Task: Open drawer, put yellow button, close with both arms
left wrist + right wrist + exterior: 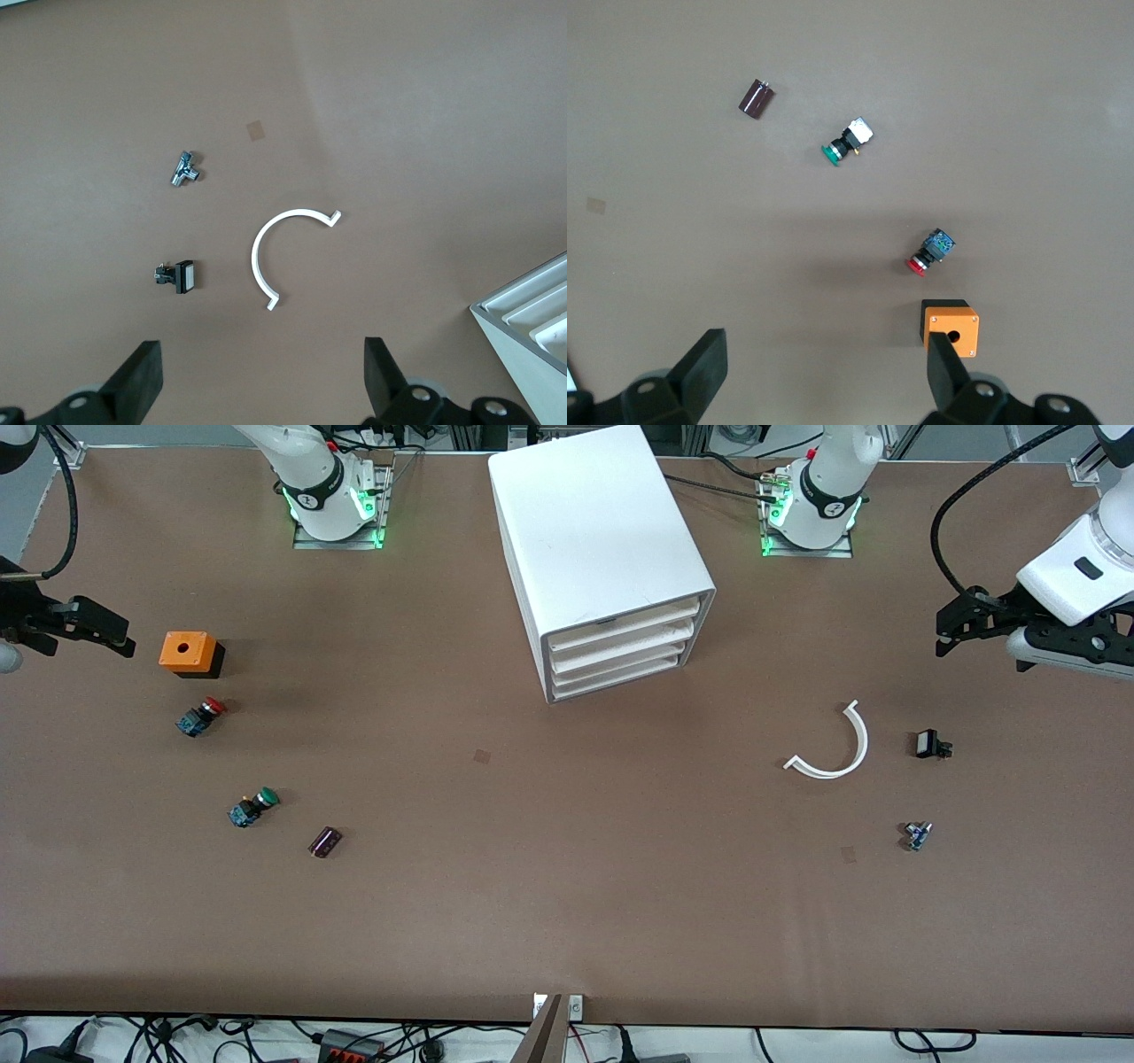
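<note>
The white cabinet stands mid-table near the arm bases, with four stacked drawers. The top drawer is shut flush with the rest. A corner of the cabinet also shows in the left wrist view. The yellow button lies on the table. My left gripper is open and empty, up over the left arm's end of the table; the left wrist view shows bare table between its fingers. My right gripper is open and empty, up over the right arm's end, beside the yellow button, which also shows in the right wrist view.
A red-capped switch, a green-capped switch and a dark purple cylinder lie toward the right arm's end. A white curved strip, a small black part and a small metal part lie toward the left arm's end.
</note>
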Motion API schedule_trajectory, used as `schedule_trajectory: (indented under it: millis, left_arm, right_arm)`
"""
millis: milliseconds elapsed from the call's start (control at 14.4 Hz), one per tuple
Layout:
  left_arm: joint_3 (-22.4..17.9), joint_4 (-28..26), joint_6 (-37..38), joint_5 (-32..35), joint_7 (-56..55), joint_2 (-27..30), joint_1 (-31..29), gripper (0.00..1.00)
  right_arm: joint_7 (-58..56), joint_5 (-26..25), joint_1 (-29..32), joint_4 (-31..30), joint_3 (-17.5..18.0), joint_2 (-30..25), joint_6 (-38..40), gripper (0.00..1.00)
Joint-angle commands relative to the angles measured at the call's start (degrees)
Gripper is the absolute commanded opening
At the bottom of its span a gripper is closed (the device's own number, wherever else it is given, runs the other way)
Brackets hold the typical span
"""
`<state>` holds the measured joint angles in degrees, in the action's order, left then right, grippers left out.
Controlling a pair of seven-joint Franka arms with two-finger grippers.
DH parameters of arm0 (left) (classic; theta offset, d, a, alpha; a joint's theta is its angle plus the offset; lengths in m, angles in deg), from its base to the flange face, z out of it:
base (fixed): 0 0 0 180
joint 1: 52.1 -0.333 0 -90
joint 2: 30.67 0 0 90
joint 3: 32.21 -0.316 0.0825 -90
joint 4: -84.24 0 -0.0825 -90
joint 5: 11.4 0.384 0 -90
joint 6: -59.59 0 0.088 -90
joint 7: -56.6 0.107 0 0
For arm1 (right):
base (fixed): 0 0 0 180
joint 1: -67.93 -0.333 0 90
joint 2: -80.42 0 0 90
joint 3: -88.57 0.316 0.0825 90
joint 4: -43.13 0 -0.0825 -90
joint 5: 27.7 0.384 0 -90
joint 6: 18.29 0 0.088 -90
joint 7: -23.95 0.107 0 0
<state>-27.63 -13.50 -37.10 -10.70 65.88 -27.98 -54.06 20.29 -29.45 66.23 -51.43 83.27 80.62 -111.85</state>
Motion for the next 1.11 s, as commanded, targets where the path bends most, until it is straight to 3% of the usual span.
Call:
schedule_trajectory:
  millis: [0, 557, 1043]
  left_arm:
    - [0.8, 1.3, 0.7, 0.1, 1.1, -0.6, -1.0, 1.0]
    - [0.8, 5.3, 3.3, 0.0, 0.9, -3.1, -0.3, 1.0]
    - [0.9, 5.2, 4.7, 0.2, 1.0, -3.2, -0.2, 1.0]
  right_arm:
    - [-0.5, -0.7, -0.1, -1.1, 0.1, -1.1, -0.7, 1.0]
    - [-0.7, -0.9, 0.1, -0.9, -0.1, -0.6, -0.7, 1.0]
    - [-0.7, -0.9, 0.1, -0.9, -0.1, -0.8, -0.7, 1.0]
